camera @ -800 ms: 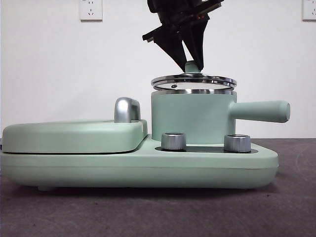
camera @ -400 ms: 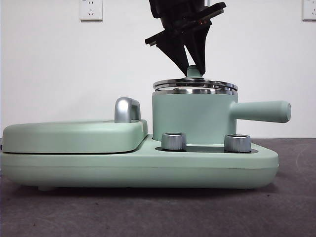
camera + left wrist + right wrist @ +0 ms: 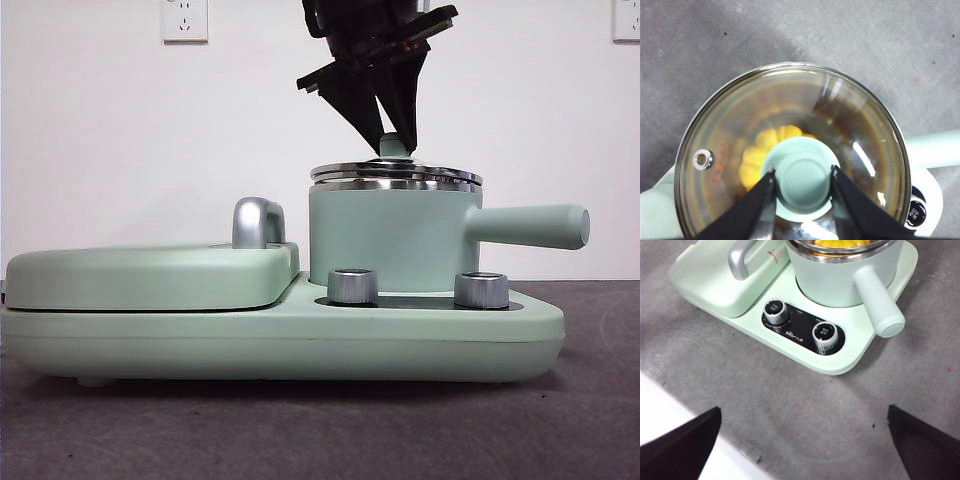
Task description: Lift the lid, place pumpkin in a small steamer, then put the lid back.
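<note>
The small steamer is a mint-green pot with a long side handle, standing on the right of the cooker base. The glass lid rests level on its steel rim. My left gripper comes down from above, and its jaws touch both sides of the lid's mint-green knob. In the left wrist view the yellow-orange pumpkin shows through the lid's glass, inside the pot. My right gripper hangs open and empty over the grey table, in front of the steamer.
The mint-green cooker base carries a broad flat griddle cover with a steel handle on the left. Two steel dials sit in front of the pot. The table is grey, with a white edge near the right gripper.
The lid, held slightly tilted just above the pot a second ago, has come down with the left gripper and now sits flat on the rim. Little has moved over the last half second.
</note>
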Robot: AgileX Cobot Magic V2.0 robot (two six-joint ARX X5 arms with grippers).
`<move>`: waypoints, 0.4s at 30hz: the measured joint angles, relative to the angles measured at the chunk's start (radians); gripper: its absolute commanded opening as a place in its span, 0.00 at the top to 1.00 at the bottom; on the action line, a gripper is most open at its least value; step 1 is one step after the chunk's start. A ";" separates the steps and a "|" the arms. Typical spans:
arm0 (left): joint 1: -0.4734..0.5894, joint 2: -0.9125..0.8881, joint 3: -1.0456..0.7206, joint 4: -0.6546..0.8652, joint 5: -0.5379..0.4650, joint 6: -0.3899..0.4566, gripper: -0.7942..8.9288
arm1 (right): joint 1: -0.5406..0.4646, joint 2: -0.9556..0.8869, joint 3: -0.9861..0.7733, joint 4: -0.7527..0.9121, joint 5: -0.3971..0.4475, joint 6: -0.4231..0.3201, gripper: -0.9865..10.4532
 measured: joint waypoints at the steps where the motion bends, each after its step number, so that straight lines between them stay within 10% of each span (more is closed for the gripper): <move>1: 0.000 0.000 0.000 0.001 0.000 0.001 0.91 | 0.000 0.000 0.000 0.000 0.000 0.000 0.43; 12: -0.032 0.000 0.000 0.003 -0.021 0.012 0.91 | 0.000 0.000 0.000 0.005 0.000 0.000 0.43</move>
